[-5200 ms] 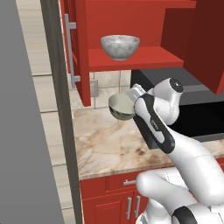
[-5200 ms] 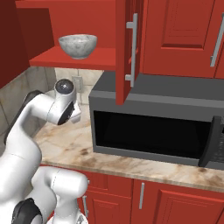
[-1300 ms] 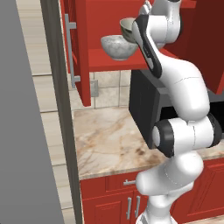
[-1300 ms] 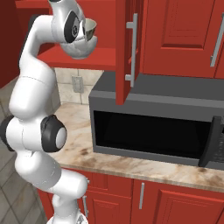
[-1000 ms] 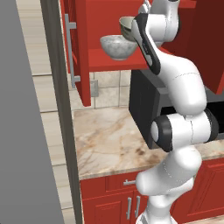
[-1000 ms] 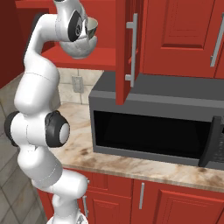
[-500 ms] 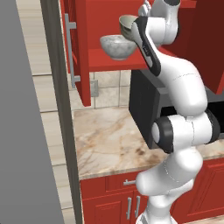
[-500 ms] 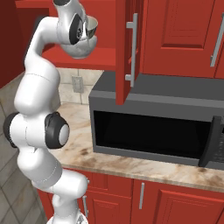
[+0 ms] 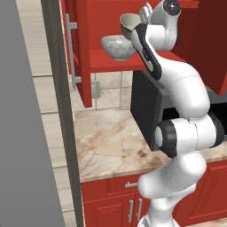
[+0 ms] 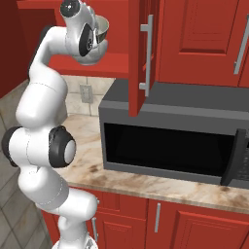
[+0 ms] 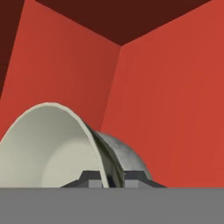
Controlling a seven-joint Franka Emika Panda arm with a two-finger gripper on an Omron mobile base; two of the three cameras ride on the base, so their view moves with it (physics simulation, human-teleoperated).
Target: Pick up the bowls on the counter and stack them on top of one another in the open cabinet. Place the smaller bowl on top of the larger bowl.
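The larger bowl (image 9: 117, 47), white-grey marbled, stands upright on the red shelf of the open cabinet (image 9: 111, 63). My gripper (image 9: 140, 22) is shut on the rim of the smaller bowl (image 9: 129, 24), which hangs tilted just above and to the right of the larger bowl. In the hand view the smaller bowl's pale inside (image 11: 48, 148) is at the lower left, my gripper (image 11: 108, 179) pinches its rim, and the larger bowl (image 11: 127, 157) sits just behind it. From the right base view the smaller bowl (image 10: 101, 28) peeks out behind the hand. The counter (image 9: 113, 139) lies below.
The cabinet door (image 9: 80, 48) with its long silver handle stands open at the left of the shelf. A black microwave (image 10: 175, 141) sits on the counter under the closed wall cabinets (image 10: 199, 39). A grey wall panel (image 9: 26, 133) borders the left side.
Over the five seconds the arm has lifted the smaller bowl from counter height up into the cabinet. In the last second it has hardly moved.
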